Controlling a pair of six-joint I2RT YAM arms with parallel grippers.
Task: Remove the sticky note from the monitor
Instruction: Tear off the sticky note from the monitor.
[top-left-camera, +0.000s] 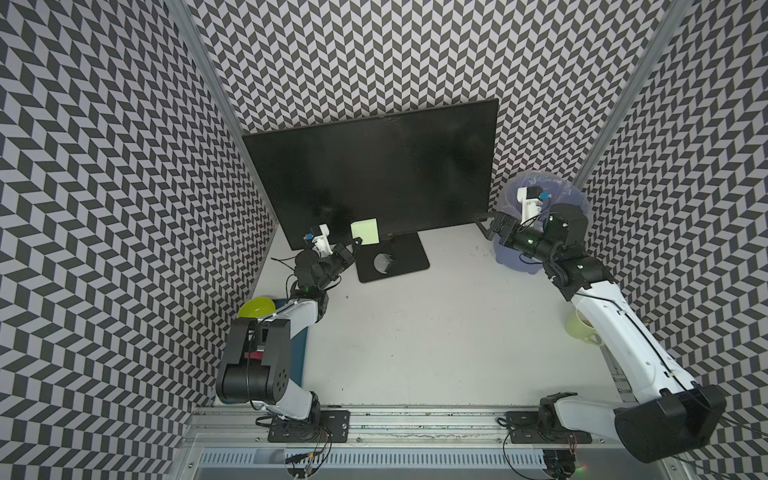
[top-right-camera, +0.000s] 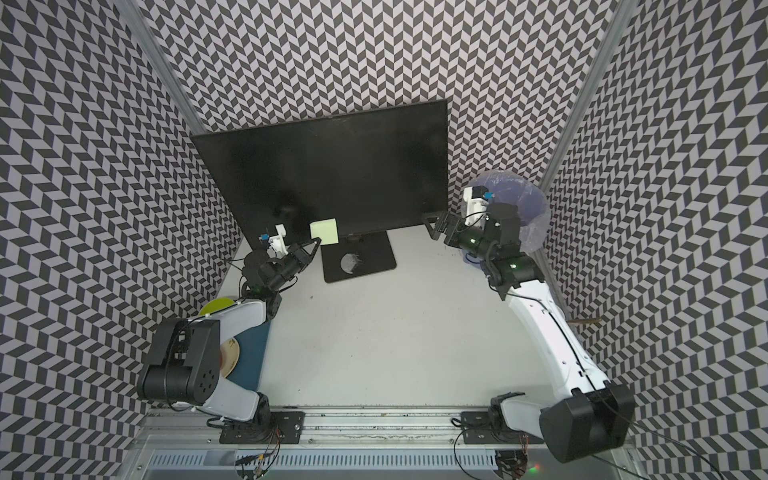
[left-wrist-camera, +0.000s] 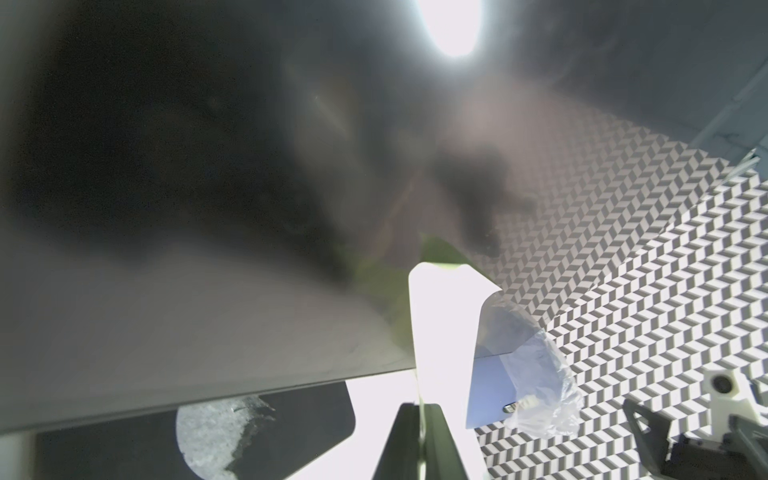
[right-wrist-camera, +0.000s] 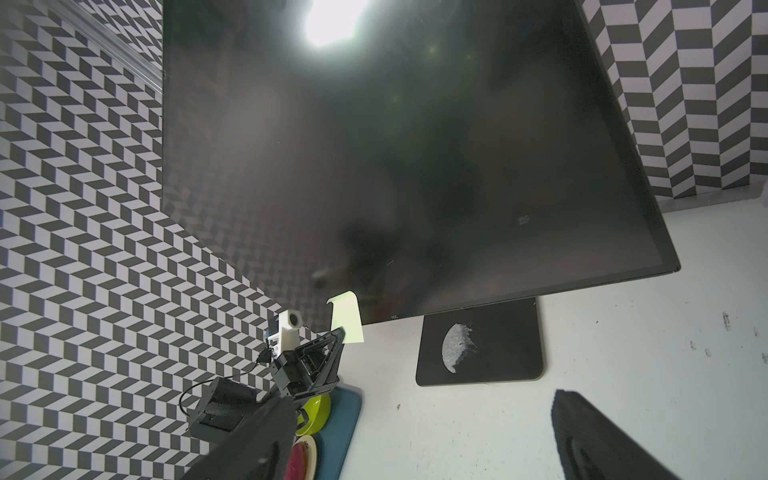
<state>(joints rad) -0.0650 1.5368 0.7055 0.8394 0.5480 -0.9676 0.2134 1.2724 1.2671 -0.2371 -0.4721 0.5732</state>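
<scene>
The left gripper (top-left-camera: 357, 241) was clamped shut on the lower left corner of the sticky note (top-left-camera: 365, 231). That's the pale green square at the bottom edge of the monitor (top-left-camera: 374, 166), just left of the stand, hanging a bit past the bezel. For a clean peel it probably wanted a slow pull out from the glass, rolling the glue strip off instead of yanking, or the paper might tear or slip free. By the screen's lower right corner, the right gripper (top-left-camera: 484, 226) hung wide open and empty, near a bagged blue bin (top-left-camera: 513, 259).
</scene>
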